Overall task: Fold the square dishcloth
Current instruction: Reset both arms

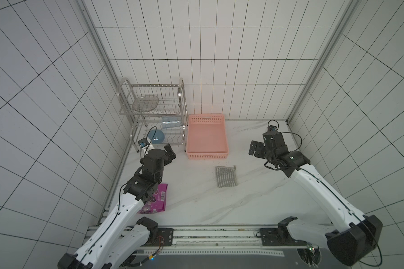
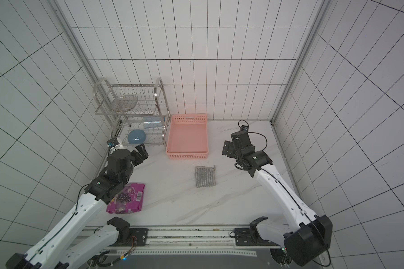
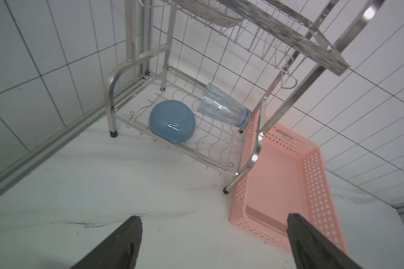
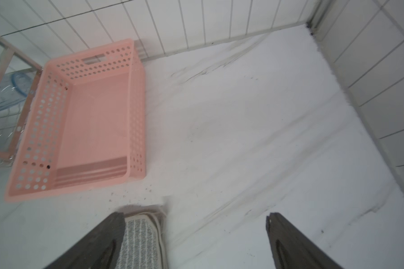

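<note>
The square dishcloth (image 1: 226, 176) (image 2: 205, 176), grey with thin whitish stripes, lies flat on the white marble table in front of the pink basket. It forms an upright rectangle. Its right edge shows two layers in the right wrist view (image 4: 140, 242). My right gripper (image 1: 254, 148) (image 2: 228, 148) (image 4: 196, 215) hangs open above the table, to the right of the cloth and apart from it, with nothing between its fingers. My left gripper (image 1: 169, 153) (image 2: 142, 151) (image 3: 215, 219) is open and empty too, well left of the cloth, near the dish rack.
The pink basket (image 1: 207, 155) (image 3: 313, 177) (image 4: 44, 121) stands behind the cloth. A steel dish rack (image 1: 149, 111) at the back left holds a blue bowl (image 3: 172, 121) and a clear glass (image 3: 222, 107). A purple snack packet (image 1: 160, 198) lies under the left arm.
</note>
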